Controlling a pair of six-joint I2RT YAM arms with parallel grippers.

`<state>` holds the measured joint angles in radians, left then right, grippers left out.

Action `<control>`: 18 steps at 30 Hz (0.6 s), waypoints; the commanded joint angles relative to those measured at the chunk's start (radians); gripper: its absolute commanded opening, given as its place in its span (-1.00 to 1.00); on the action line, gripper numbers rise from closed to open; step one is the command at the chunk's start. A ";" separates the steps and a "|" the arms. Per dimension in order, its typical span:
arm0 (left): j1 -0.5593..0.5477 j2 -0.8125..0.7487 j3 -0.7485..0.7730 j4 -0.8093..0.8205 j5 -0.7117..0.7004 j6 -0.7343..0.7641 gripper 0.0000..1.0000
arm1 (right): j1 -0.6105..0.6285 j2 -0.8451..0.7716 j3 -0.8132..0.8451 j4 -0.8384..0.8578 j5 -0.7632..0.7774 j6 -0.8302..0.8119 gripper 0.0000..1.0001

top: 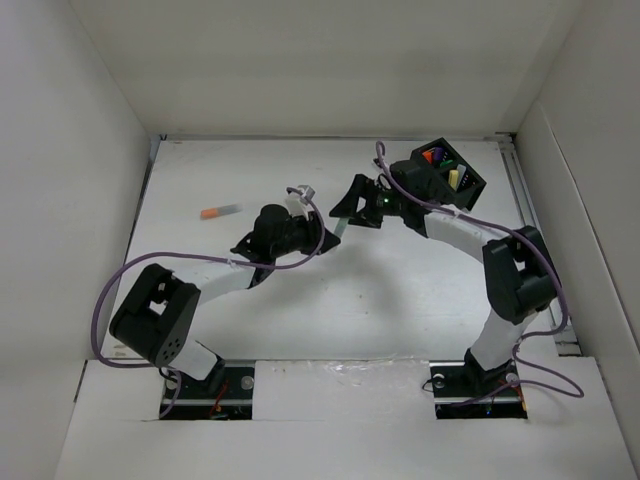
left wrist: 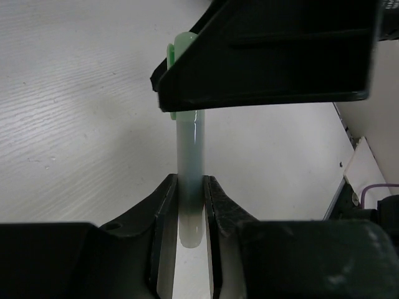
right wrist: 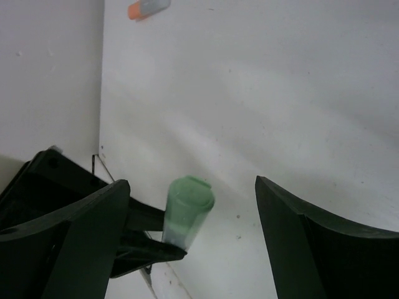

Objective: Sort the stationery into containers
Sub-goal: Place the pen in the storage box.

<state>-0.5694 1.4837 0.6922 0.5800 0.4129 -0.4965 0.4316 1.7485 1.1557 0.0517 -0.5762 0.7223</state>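
bright diffuse light, soft faint shadows; wrist views blurred close up

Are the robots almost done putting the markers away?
Partly. Several colourful markers sit in the black box. The left gripper is shut on a pale marker with a green cap, and the open right gripper straddles that cap without touching. An orange-capped marker lies on the table, not yet sorted.

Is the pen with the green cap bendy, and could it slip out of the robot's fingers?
Probably stiff: the pen sticks straight out of the left gripper without drooping. It might slip, since its body looks smooth and shiny and it is pinched only near one end. It looks round, so it would likely roll if dropped on the table.
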 commanded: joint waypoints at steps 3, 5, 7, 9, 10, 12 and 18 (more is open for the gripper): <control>0.000 0.001 -0.014 0.081 0.078 0.019 -1.00 | 0.028 0.000 0.027 0.019 0.050 -0.017 0.61; -0.009 0.001 -0.014 0.090 0.066 0.019 -1.00 | 0.029 0.000 0.027 0.019 0.050 -0.017 0.21; -0.018 0.001 -0.014 0.090 0.041 0.019 -1.00 | 0.039 0.000 0.027 0.019 0.050 -0.017 -0.03; -0.030 0.001 -0.014 0.090 -0.002 0.019 -1.00 | 0.039 0.000 0.027 0.019 0.061 -0.008 -0.31; -0.030 -0.008 -0.014 0.090 -0.012 0.019 -1.00 | 0.039 -0.009 0.027 0.010 0.061 -0.007 -0.37; -0.030 -0.019 -0.023 0.090 -0.045 0.010 -1.00 | 0.039 -0.009 0.027 0.010 0.070 -0.007 -0.55; -0.030 -0.046 -0.042 0.090 -0.079 0.010 -0.42 | 0.039 -0.009 0.027 0.010 0.079 0.011 -0.88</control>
<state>-0.6014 1.4872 0.6655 0.6128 0.3641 -0.4938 0.4603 1.7622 1.1561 0.0448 -0.5247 0.7399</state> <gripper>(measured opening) 0.267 0.341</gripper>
